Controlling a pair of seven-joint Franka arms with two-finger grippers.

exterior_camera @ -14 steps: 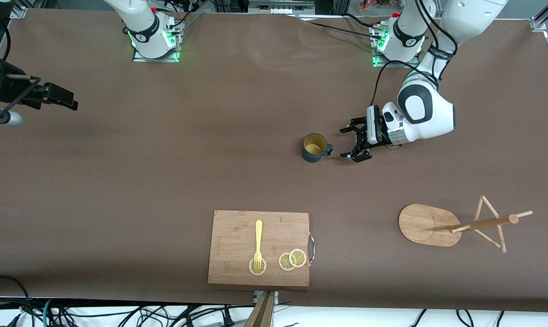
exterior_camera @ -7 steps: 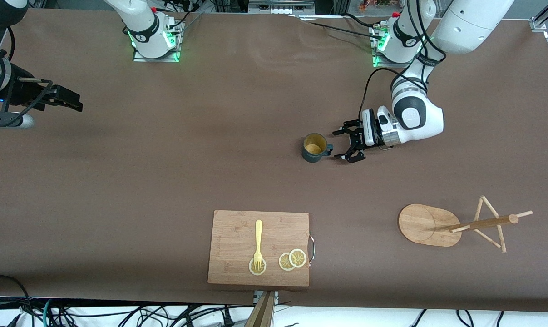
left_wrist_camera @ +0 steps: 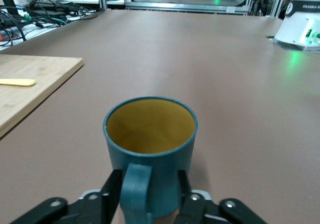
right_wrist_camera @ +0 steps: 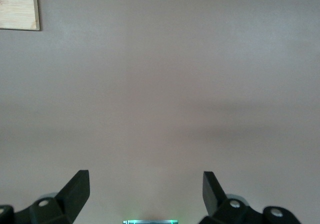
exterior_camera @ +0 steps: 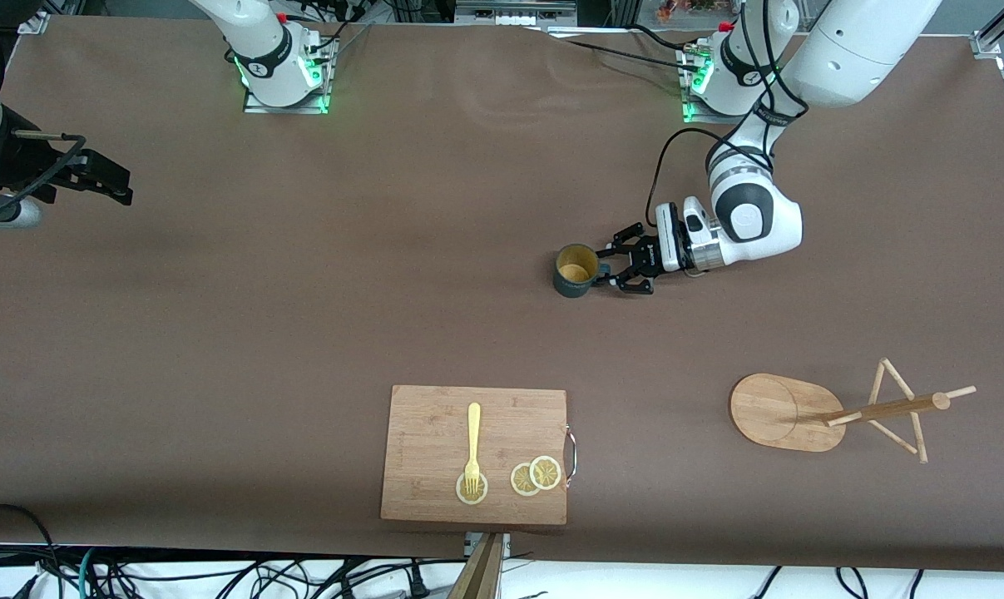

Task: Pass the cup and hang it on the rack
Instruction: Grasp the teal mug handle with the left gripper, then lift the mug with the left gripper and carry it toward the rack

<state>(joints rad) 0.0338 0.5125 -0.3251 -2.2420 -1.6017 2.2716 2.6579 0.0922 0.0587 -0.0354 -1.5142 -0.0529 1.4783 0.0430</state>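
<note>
Cup (exterior_camera: 576, 269) sits upright on the table (exterior_camera: 302, 316) mid-span, handle (left_wrist_camera: 135, 188) pointing toward the left arm's end. Left gripper (exterior_camera: 620, 268) is low at table height, side-on, fingers spread either side of the handle and not closed, so nothing is held. In the left wrist view the fingers (left_wrist_camera: 111, 191) flank the handle with a gap only on the right side. My read: a handle grasp leaves the body free, though the peg probably needs that loop.

Right gripper (exterior_camera: 102, 176) waits over the right arm's end of the table, wide open and empty.

Rack (exterior_camera: 834, 409) is near the left arm's end, nearer the front camera than the cup and well apart from it. Cutting board (exterior_camera: 435, 424) with fork (exterior_camera: 472, 443) and lemon slices (exterior_camera: 536, 475) isn't involved.
</note>
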